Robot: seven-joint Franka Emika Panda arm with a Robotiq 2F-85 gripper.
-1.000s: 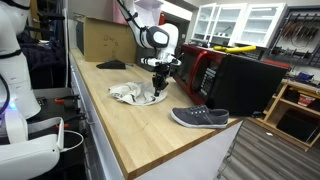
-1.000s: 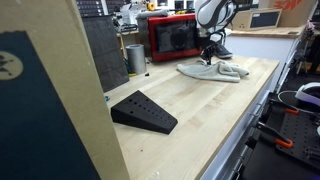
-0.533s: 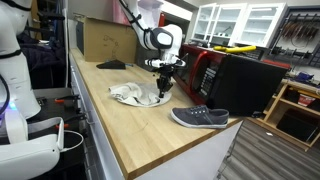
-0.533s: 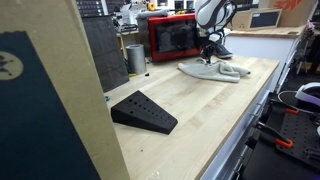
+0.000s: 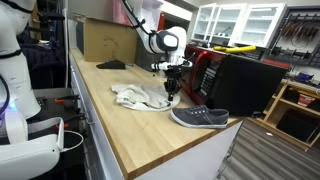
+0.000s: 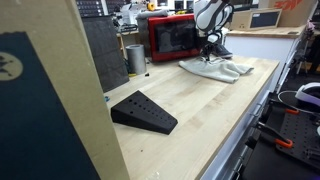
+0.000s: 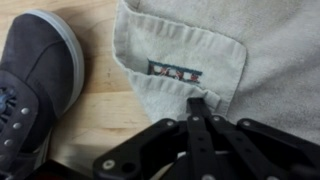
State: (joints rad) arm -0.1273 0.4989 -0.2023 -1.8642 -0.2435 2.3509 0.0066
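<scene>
Beige cloth (image 7: 240, 50), dark patterned label (image 7: 176, 72); grey shoe (image 7: 35, 85), white sole (image 7: 77, 55); pale wooden table (image 7: 105, 108).

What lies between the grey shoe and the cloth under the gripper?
Only bare wooden tabletop shows between the shoe and the cloth in the wrist view.

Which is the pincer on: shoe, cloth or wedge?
The beige cloth: pincer shut on it by its striped label; the grey shoe lies beside it.

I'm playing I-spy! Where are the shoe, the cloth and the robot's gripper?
shoe (image 5: 200, 117): in an exterior view, on its grey upper.
cloth (image 7: 185, 45): wrist view, on its pocket, above the label.
gripper (image 7: 197, 102): wrist view, at its shut fingertips pinching the cloth.
</scene>
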